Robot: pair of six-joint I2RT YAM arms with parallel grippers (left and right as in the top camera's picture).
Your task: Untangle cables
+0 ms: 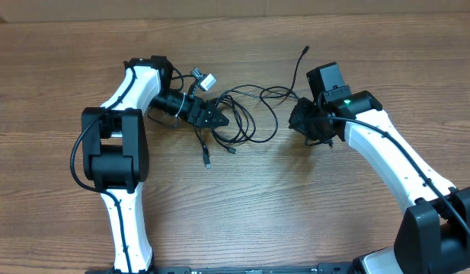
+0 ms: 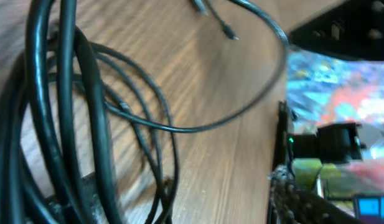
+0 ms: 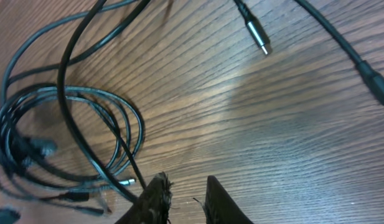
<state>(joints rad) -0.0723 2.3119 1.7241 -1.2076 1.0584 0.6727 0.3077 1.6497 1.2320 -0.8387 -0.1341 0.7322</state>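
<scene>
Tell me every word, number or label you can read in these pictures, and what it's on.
No text is readable in any view.
Small white piece beside the cables: too small to tell whether it carries print.
Blue squares in the corner of the left wrist view: blurred, unreadable.

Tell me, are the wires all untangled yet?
Not yet. Done: one cable end lies stretched clear of the heap. In hand: the left pincer sits at the cables, the right pincer beside a strand, jaws slightly apart. Left: the loops lie crossed in one heap.
</scene>
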